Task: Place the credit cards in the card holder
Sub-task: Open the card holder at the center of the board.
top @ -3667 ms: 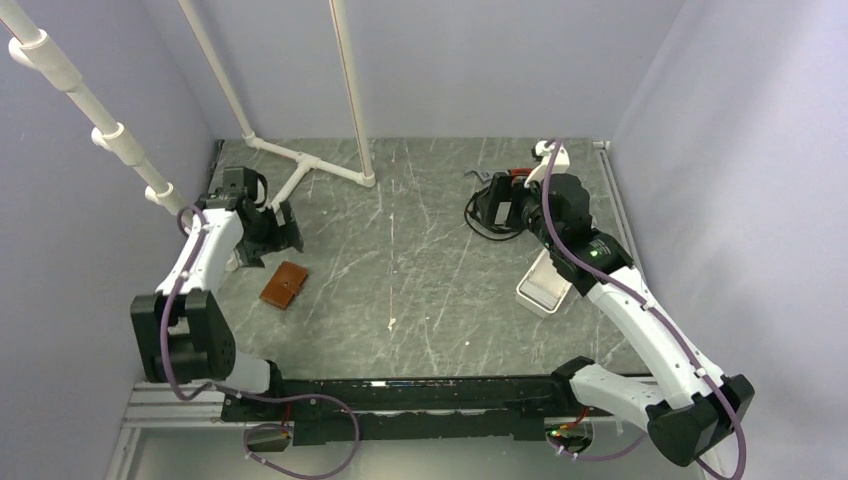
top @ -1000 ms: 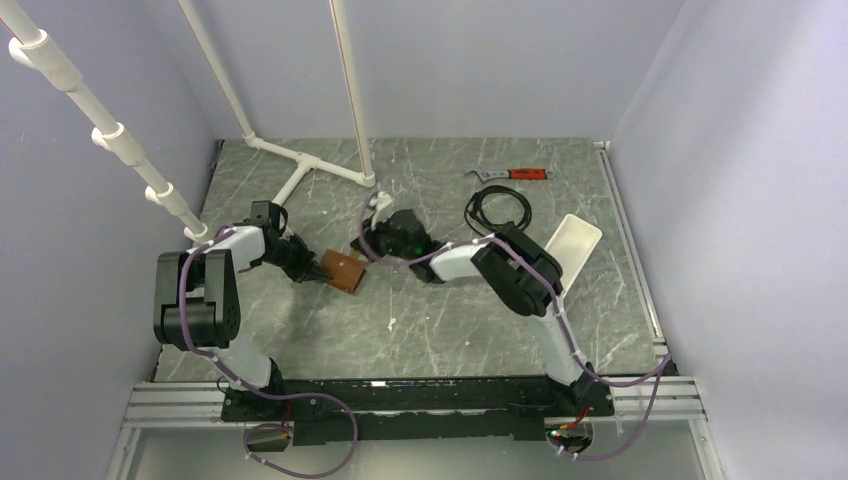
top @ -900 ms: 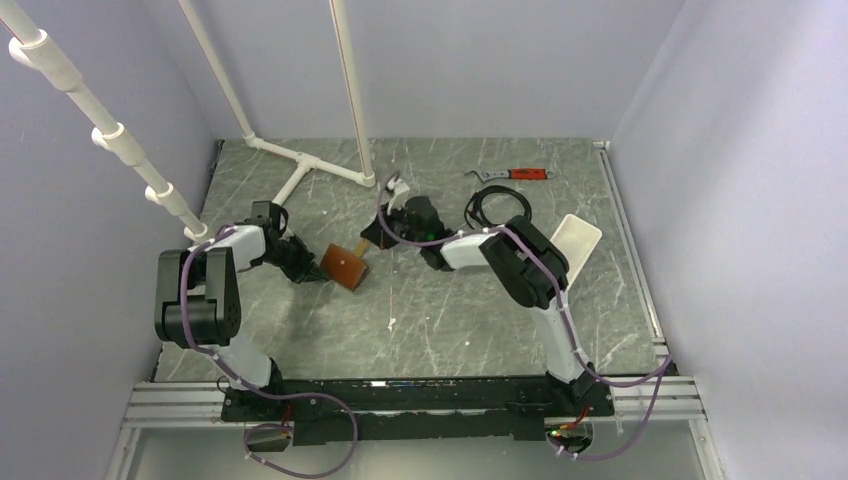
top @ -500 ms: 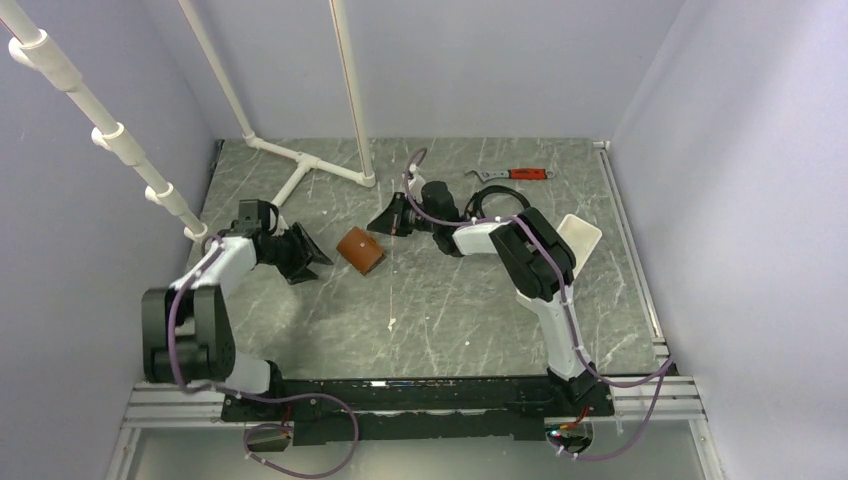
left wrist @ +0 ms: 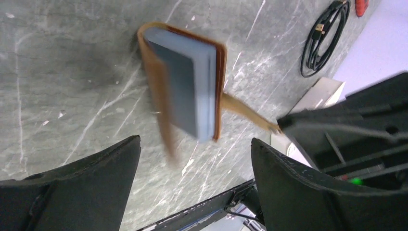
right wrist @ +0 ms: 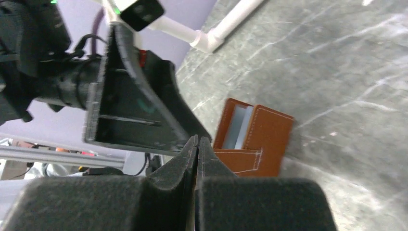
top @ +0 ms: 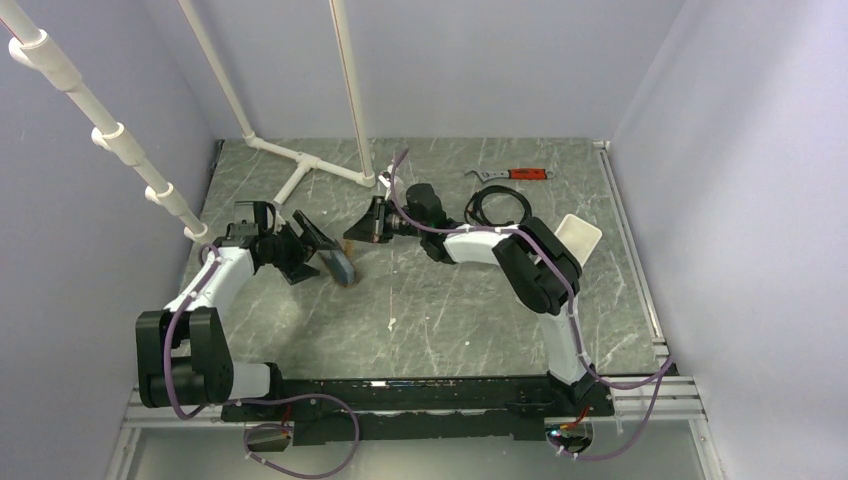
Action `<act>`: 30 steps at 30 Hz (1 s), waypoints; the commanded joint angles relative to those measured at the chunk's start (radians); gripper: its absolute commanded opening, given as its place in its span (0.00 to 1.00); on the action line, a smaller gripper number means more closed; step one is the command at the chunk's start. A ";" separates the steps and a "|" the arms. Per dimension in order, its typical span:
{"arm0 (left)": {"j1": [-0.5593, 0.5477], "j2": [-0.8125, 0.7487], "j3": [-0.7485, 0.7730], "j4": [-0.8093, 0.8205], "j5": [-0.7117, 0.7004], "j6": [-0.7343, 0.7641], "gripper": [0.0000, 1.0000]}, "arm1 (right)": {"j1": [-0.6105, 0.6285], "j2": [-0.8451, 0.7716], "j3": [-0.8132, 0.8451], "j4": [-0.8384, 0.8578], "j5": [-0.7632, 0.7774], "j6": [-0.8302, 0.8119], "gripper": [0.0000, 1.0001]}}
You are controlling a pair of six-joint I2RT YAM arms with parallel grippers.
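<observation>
**Card holder suspended by its tab: single-point grip, drop hazard**

The right gripper (right wrist: pixel 197 144) has its jaws pressed together on the closing tab (right wrist: pixel 238 161). The left gripper (left wrist: pixel 193 149) stands with jaws spread wide and touches nothing, so the thin tab can slip out, or the load can swing and gape until its contents slide free. The card holder (right wrist: pixel 269 137) hangs tilted between the two grippers over the left-centre of the table (top: pixel 450 300); contact with the surface cannot be told. It is brown stitched leather, part-open and blurred, with a grey-blue stack, probably its own plastic card sleeves, between its covers.
</observation>
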 commanded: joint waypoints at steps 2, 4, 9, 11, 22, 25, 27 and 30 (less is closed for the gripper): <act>-0.001 -0.028 -0.029 0.018 -0.057 -0.038 0.88 | 0.019 -0.076 0.012 0.022 0.031 0.000 0.00; -0.001 -0.023 -0.030 0.012 -0.066 -0.030 0.85 | 0.017 -0.070 0.001 0.020 0.044 0.005 0.00; -0.001 -0.025 -0.020 -0.047 -0.107 0.014 0.85 | 0.006 -0.058 -0.036 0.007 0.081 0.005 0.00; -0.001 -0.040 -0.023 -0.056 -0.122 0.026 0.85 | -0.004 -0.058 -0.057 0.002 0.102 -0.002 0.00; -0.002 0.055 -0.040 -0.004 -0.058 0.061 0.71 | -0.066 -0.036 -0.050 -0.338 0.390 -0.261 0.00; -0.001 0.077 -0.050 0.041 -0.025 0.054 0.70 | -0.071 -0.002 -0.009 -0.415 0.423 -0.333 0.00; -0.002 0.106 -0.041 0.051 -0.008 0.061 0.69 | -0.073 0.022 0.021 -0.471 0.451 -0.376 0.00; -0.001 0.157 -0.019 0.033 -0.021 0.077 0.66 | -0.071 0.045 0.095 -0.575 0.504 -0.453 0.00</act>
